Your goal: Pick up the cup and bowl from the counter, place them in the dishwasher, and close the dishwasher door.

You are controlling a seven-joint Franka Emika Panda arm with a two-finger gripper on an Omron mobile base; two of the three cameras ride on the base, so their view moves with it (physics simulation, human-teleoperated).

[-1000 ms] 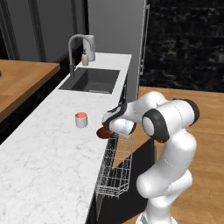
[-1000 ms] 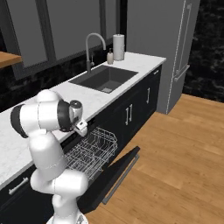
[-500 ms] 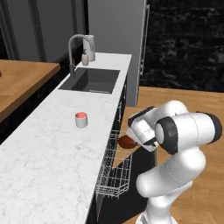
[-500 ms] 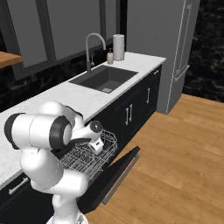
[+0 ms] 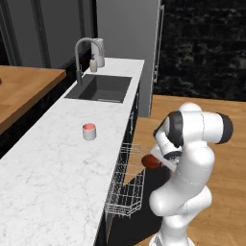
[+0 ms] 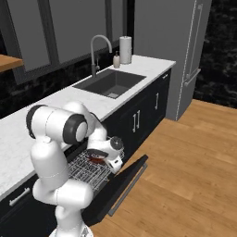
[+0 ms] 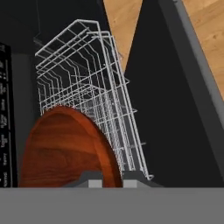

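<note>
You're looking at a home kitchen, rendered. A long white marble-look surface (image 5: pixel 53 168) runs past a dark sink (image 5: pixel 99 88) with a curved silver faucet (image 6: pixel 99 50), and a tall grey fridge (image 6: pixel 178 51) stands at its far end. Black cabinets with silver handles (image 6: pixel 146 113) sit below (the dishwasher door (image 6: pixel 121 183) hangs open among them, its wire rack (image 7: pixel 94 100) pulled out). The floor (image 6: pixel 185 185) is warm wood planking.
</note>
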